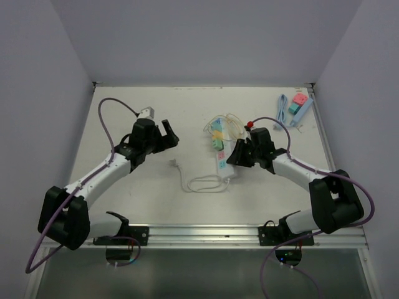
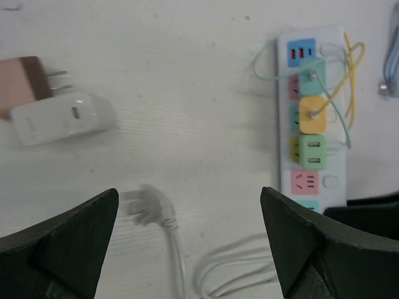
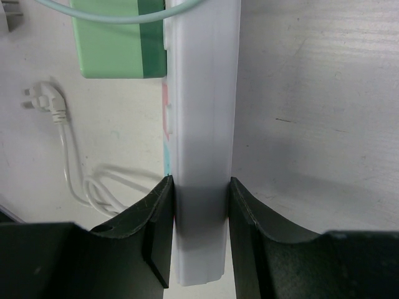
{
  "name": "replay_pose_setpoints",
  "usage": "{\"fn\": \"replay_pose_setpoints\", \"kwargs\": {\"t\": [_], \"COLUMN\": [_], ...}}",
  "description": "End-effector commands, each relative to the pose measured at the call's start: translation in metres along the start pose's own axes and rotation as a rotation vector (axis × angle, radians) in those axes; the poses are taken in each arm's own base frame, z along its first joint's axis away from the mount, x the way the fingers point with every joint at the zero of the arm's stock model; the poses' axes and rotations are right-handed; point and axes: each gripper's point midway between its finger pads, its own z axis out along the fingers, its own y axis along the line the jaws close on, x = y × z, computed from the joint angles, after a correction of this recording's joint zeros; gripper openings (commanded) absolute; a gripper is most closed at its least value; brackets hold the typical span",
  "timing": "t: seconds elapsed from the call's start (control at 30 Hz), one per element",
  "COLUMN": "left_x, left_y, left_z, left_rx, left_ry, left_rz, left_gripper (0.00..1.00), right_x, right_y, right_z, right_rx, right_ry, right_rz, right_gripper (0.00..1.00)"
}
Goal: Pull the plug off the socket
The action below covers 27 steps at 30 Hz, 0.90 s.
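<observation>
While my left arm [image 1: 100, 174] stretches over the middle-left of the bench [image 1: 156, 205], the left pincer [image 1: 169, 134] hangs near the white plug [image 2: 149, 208]. The plug lies loose on the bench, apart from the power strip [image 3: 202, 124], with its cord [image 1: 202, 184] looped beside it. A white charger [image 2: 59, 115] sits just beyond. The left pincer gapes wide and holds nothing. The right pincer [image 1: 232, 156] is clamped on the strip's near end.
</observation>
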Motion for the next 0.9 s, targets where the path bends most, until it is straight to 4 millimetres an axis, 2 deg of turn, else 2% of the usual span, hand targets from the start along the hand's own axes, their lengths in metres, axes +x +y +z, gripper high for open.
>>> {"fn": "replay_pose_setpoints", "kwargs": {"t": [0.0, 0.07, 0.1, 0.13, 0.17, 0.2, 0.23, 0.3, 0.33, 0.37, 0.57, 0.67, 0.77, 0.87], "left_x": [0.007, 0.021, 0.023, 0.035, 0.030, 0.040, 0.052, 0.067, 0.071, 0.066, 0.084, 0.088, 0.090, 0.091], "left_y": [-0.070, -0.089, -0.110, -0.115, -0.131, -0.144, -0.146, -0.162, -0.164, -0.176, -0.183, -0.180, -0.178, -0.174], "left_z": [0.000, 0.011, 0.010, 0.019, 0.021, 0.022, 0.033, 0.042, 0.045, 0.048, 0.073, 0.082, 0.087, 0.091], "left_rx": [0.187, 0.219, 0.262, 0.256, 0.284, 0.304, 0.291, 0.319, 0.318, 0.351, 0.352, 0.334, 0.328, 0.316], "left_ry": [0.013, 0.045, 0.056, 0.091, 0.083, 0.101, 0.132, 0.176, 0.191, 0.172, 0.221, 0.219, 0.214, 0.202], "left_rz": [0.012, 0.011, 0.021, 0.029, 0.026, 0.042, 0.051, 0.054, 0.051, 0.026, 0.003, 0.005, 0.007, 0.012], "left_gripper": [0.98, 0.98, 0.98, 0.98, 0.98, 0.97, 0.96, 0.95, 0.95, 0.94, 0.84, 0.74, 0.68, 0.55], "right_x": [0.023, 0.022, 0.021, 0.021, 0.021, 0.021, 0.022, 0.023, 0.024, 0.025, 0.027, 0.028, 0.031, 0.034], "right_y": [-0.008, -0.006, -0.005, -0.005, -0.004, -0.004, -0.003, -0.001, -0.001, 0.001, 0.007, 0.009, 0.008, 0.008], "right_z": [0.003, 0.003, 0.003, 0.003, 0.003, 0.003, 0.004, 0.004, 0.005, 0.005, 0.006, 0.004, 0.004, 0.002], "right_rx": [0.018, 0.014, 0.012, 0.011, 0.008, 0.009, 0.009, 0.005, 0.003, -0.005, -0.035, -0.047, -0.048, -0.053], "right_ry": [0.088, 0.084, 0.080, 0.081, 0.080, 0.080, 0.082, 0.081, 0.080, 0.083, 0.081, 0.076, 0.080, 0.085], "right_rz": [-0.033, -0.035, -0.034, -0.034, -0.039, -0.038, -0.037, -0.035, -0.032, -0.030, -0.005, 0.001, 0.004, 0.000], "right_gripper": [0.00, 0.00, 0.00, 0.00, 0.00, 0.00, 0.00, 0.00, 0.00, 0.00, 0.00, 0.00, 0.00, 0.00]}}
